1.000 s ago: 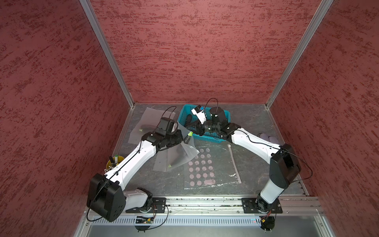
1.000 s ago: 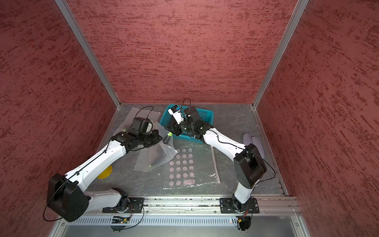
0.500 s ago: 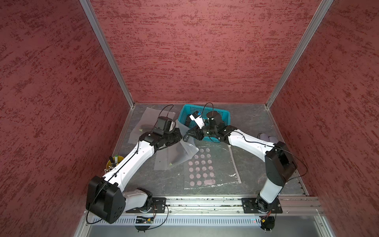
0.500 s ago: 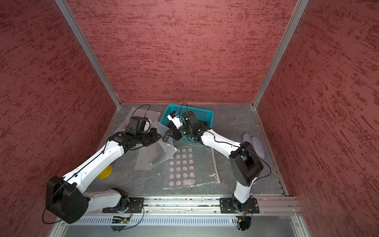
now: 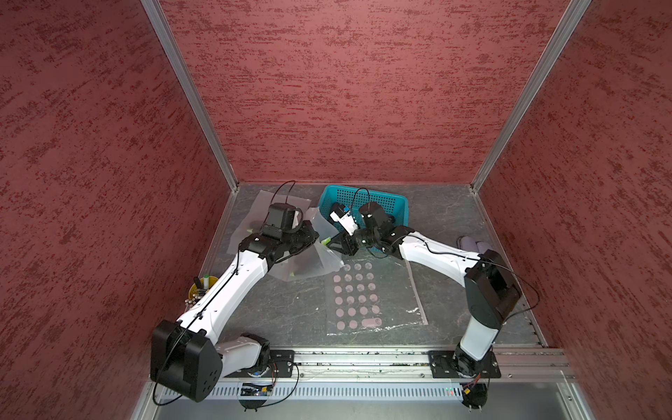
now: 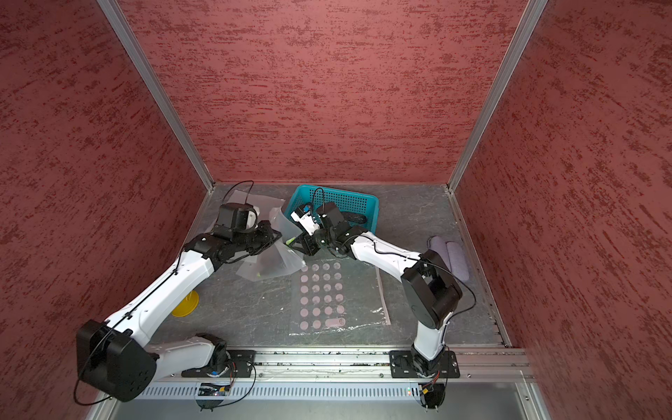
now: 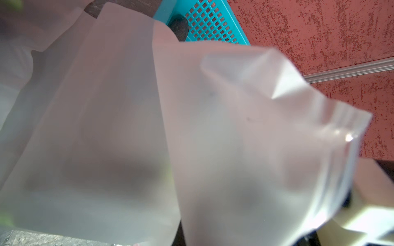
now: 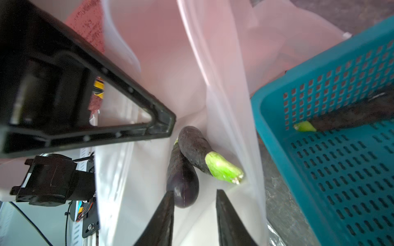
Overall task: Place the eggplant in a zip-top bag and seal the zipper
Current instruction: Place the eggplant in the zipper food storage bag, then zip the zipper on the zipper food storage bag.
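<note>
- Zip-top bag (image 8: 166,64): frosted film, mouth open and lifted off the worktop (image 5: 291,309); zipper not yet sealed.
- Left hand (image 5: 313,238): fingers together, clamped on the bag's rim, holding the mouth up toward the right arm.
- Right hand (image 8: 194,200): fingers apart, gripping nothing, placed inside the bag's mouth.
- Eggplant (image 8: 195,147): green-stemmed, deep in the bag, resting across a second eggplant (image 8: 182,181) whose rounded end lies just beside one right fingertip.
- Basket (image 8: 277,119): teal, just beside the bag; a further eggplant (image 8: 351,115) lies in it.
- Step in hand, as judged: loading looks done, and the right hand must now clear the mouth.
- Handling note: draw straight back along the entry line, fingers apart and off the film, so neither eggplant is dragged out. The left clamp should hold the rim taut, ready for pinching the zipper from one end.
</note>
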`<state>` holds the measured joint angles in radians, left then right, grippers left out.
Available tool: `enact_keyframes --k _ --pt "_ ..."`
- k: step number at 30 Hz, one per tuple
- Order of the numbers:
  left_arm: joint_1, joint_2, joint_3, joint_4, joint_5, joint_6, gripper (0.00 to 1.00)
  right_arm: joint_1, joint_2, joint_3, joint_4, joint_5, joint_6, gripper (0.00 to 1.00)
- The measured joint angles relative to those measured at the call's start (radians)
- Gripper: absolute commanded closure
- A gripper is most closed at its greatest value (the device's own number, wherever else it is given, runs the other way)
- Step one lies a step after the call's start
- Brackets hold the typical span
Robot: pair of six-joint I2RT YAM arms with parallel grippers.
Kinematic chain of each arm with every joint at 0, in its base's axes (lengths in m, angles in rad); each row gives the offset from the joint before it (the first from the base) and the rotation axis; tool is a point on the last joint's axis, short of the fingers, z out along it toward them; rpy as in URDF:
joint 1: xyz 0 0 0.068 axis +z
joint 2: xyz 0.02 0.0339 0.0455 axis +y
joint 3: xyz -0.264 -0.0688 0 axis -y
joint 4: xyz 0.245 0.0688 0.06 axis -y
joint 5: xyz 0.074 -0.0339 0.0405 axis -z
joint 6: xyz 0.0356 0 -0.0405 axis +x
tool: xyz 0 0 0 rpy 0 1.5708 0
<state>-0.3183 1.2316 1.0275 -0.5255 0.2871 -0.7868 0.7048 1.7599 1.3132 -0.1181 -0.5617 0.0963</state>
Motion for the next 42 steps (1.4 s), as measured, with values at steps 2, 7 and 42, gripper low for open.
enact_keyframes --k 2,7,42 --pt "0.003 0.000 0.000 0.010 0.003 -0.017 1.00 -0.002 -0.038 -0.002 0.013 0.000 0.001 0.57" --pt "0.015 0.000 0.000 0.027 0.014 -0.071 1.00 -0.014 -0.134 -0.028 0.060 0.000 0.001 0.51" --pt "0.140 0.170 0.138 -0.059 0.290 0.093 1.00 -0.092 -0.168 -0.142 0.029 -0.232 -0.243 0.26"
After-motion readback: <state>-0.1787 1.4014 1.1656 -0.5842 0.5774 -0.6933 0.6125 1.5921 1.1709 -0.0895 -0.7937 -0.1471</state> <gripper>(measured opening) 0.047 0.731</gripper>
